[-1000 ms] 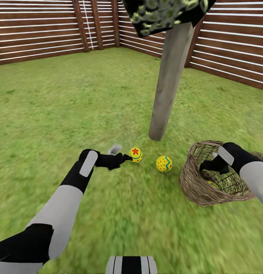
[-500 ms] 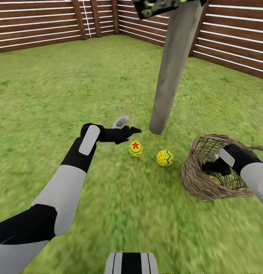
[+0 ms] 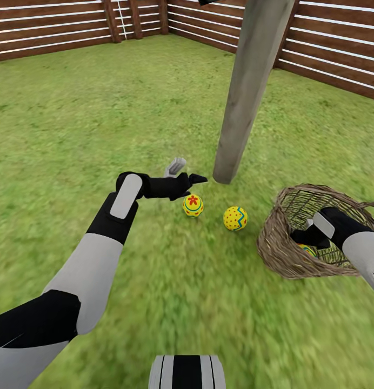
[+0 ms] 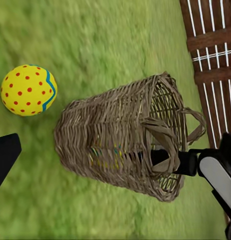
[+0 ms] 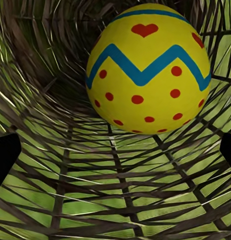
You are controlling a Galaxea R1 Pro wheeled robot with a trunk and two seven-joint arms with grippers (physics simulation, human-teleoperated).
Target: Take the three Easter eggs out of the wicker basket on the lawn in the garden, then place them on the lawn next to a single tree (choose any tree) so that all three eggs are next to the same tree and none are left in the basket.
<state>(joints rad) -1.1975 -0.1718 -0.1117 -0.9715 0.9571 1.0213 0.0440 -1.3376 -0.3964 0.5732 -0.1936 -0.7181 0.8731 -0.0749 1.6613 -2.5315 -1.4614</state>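
A garden lawn [image 3: 100, 108] ringed by a slatted fence [image 3: 46, 32], seen from the robot's head. A pale tree trunk [image 3: 246, 92] rises just ahead.

The left claw [image 3: 193, 178] hovers above the grass with nothing in it; one finger shows dark, one grey, and they look parted. Just below and beside it lies an egg with a red flower mark [image 3: 193, 205]. A second egg [image 3: 235, 218], with red dots and a blue zigzag, sits a little further toward the basket. Both rest on grass near the foot of the trunk, apart from each other.

The basket [image 3: 279, 254] stands upright, mouth facing up. The right claw [image 3: 305, 236] reaches into that mouth. In the right wrist view its two dark fingertips [image 5: 5, 160] stand spread wide at either edge, gripping nothing, and the third egg [image 5: 148, 67] sits straight ahead between them, resting in the woven basket, not yet touched. So one egg remains inside.

Judging by looks, the egg is probably light, hard and smooth, so it could roll or squirt out of a pinch. The best hold seems to be across its widest middle, fingers on opposite sides. The basket looks light and open-woven, and may shift or tip if the claw pushes against it.
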